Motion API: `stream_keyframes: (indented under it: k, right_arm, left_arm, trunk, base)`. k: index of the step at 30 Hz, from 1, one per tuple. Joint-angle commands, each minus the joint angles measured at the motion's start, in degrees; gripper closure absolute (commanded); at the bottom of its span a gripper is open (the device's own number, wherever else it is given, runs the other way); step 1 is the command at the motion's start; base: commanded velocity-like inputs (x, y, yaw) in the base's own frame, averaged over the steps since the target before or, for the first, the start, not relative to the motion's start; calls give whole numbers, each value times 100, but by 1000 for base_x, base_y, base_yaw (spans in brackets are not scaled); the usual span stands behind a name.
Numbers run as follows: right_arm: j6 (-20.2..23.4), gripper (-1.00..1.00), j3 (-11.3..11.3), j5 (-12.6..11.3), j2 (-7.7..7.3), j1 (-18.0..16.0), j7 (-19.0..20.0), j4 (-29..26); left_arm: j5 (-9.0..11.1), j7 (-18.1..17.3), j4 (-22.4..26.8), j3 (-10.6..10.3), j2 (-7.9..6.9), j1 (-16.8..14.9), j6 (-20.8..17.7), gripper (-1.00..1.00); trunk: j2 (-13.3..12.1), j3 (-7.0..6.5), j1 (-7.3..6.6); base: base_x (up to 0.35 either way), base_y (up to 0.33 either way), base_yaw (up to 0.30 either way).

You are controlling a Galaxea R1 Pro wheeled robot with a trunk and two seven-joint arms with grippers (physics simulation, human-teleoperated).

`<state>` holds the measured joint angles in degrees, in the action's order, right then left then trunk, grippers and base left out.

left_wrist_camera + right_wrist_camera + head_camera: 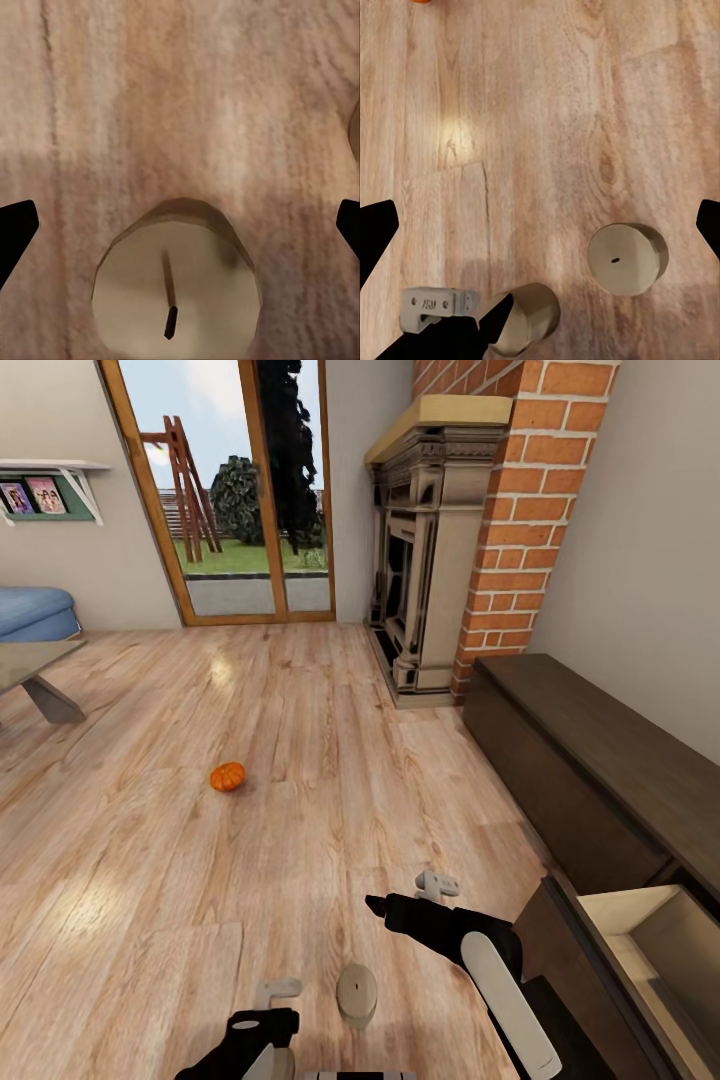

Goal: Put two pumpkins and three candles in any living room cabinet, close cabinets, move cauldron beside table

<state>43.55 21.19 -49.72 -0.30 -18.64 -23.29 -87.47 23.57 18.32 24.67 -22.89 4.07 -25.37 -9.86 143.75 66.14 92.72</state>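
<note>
On wood floor (pixel 330 760), one pumpkin (pixel 227 776), two candles (pixel 628 257) (pixel 526 318), left gripper (pixel 180 225) spread over one candle, right gripper (pixel 540 225) spread, one cabinet (pixel 590 770) drawer open.

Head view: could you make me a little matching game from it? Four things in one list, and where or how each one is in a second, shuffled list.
Things:
1. pumpkin
2. candle
3. cabinet drawer
4. fireplace

Descriptions:
A. pulled open, pale inside
B. set against the red brick chimney
C. orange, alone on the wooden floor mid-room
D. grey-beige, on the floor nearest the camera

Pairs: 1-C, 2-D, 3-A, 4-B
</note>
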Motion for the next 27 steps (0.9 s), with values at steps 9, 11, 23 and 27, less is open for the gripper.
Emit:
stream_keyframes:
  k: [9,11,23,27]
  right_arm:
    - [4,-100,8,-63,2,-7,-54,-10]
    - [4,-100,8,-64,3,-7,-49,-19]
    - [20,-100,2,-176,-40,-2,984,-121]
    - [17,-100,0,-178,-46,-6,1062,-121]
  left_arm:
    - [51,82,11,-20,-20,-3,9,-100]
    - [51,85,13,-13,-20,-3,10,-100]
    - [47,84,11,8,-21,-3,11,-100]
    - [44,84,11,6,-16,-3,17,-100]
  trunk:
    - [2,5,-1]
    - [2,5,-1]
    - [14,204,22]
    - [14,204,22]
  base:
    - [0,0,0]
    - [0,0,0]
    - [0,0,0]
    - [0,0,0]
